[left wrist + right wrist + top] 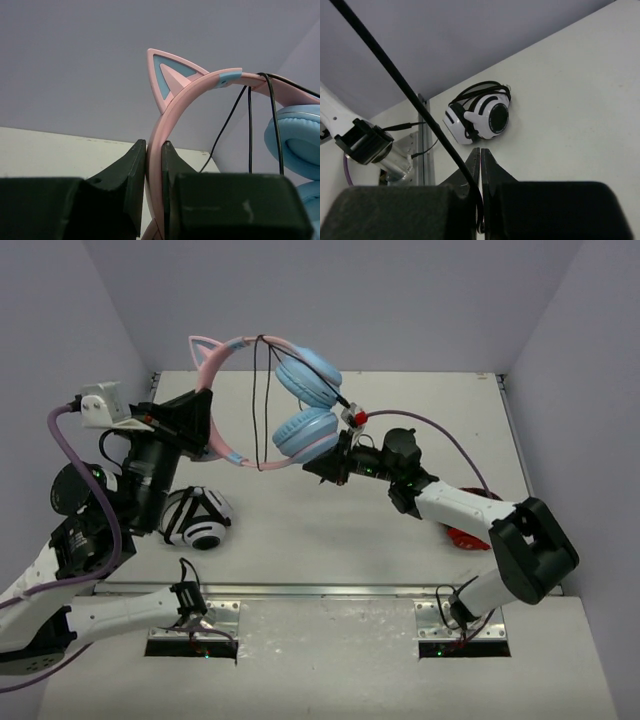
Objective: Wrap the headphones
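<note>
The headphones (300,405) are held up above the table: pink headband with a cat ear (205,345), two light blue ear cups (308,375). My left gripper (205,405) is shut on the pink headband (156,165), seen between the fingers in the left wrist view (155,150). The thin black cable (258,410) hangs in loops over the headband. My right gripper (315,470) sits just below the lower ear cup and is shut on the cable (395,75), which runs between the closed fingers (480,152).
Black-and-white headphones (195,518) lie on the table by the left arm, also in the right wrist view (480,117). Red-and-black headphones (465,535) lie partly hidden under the right arm. Grey walls enclose the table on three sides.
</note>
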Robot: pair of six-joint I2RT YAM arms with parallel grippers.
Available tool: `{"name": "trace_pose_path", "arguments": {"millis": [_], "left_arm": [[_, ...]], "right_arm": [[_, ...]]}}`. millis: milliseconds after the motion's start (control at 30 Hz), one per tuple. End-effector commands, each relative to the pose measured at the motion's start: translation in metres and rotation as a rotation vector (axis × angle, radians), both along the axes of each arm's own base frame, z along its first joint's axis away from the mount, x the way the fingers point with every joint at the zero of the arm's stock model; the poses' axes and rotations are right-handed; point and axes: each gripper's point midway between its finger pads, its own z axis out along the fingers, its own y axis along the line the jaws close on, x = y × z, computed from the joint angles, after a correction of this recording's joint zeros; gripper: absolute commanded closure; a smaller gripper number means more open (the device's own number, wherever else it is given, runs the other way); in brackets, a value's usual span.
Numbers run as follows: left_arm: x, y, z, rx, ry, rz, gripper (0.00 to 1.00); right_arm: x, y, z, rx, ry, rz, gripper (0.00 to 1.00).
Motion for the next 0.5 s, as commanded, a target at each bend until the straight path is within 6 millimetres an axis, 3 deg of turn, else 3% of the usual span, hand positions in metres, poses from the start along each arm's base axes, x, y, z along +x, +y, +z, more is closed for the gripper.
{"name": "trace_pose_path", "arguments": {"millis": [0,100,233,267,333,400,433,467], "left_arm": [[0.003,0.029,0.039,-0.212,-0.047,0.149,1.00],[0.013,0.040,0.032,-0.222,0.000,0.279,1.00],[0.025,0.038,0.025,-0.187,0.045,0.402,1.00],[0.032,0.031,0.020,-0.138,0.060,0.432,1.00],[0.039,0.036,0.019,-0.152,0.066,0.498,1.00],[0.055,0.026,0.019,-0.108,0.064,0.494,1.00],[0.069,0.038,0.019,-0.100,0.059,0.543,1.00],[0.087,0.023,0.015,-0.085,0.069,0.485,1.00]], "right_arm": [[-0.010,0.007,0.015,0.061,-0.066,0.010,0.99],[-0.017,0.006,0.004,0.050,-0.046,-0.002,0.99],[-0.041,0.015,-0.010,-0.011,-0.081,-0.004,0.99],[-0.049,0.014,-0.009,-0.010,-0.097,-0.002,0.99],[-0.062,0.017,-0.007,-0.010,-0.121,-0.003,0.99],[-0.076,0.012,-0.002,-0.009,-0.151,-0.008,0.99],[-0.084,0.013,-0.005,-0.031,-0.163,-0.006,0.99],[-0.095,0.013,0.005,-0.025,-0.202,0.015,0.99]]}}
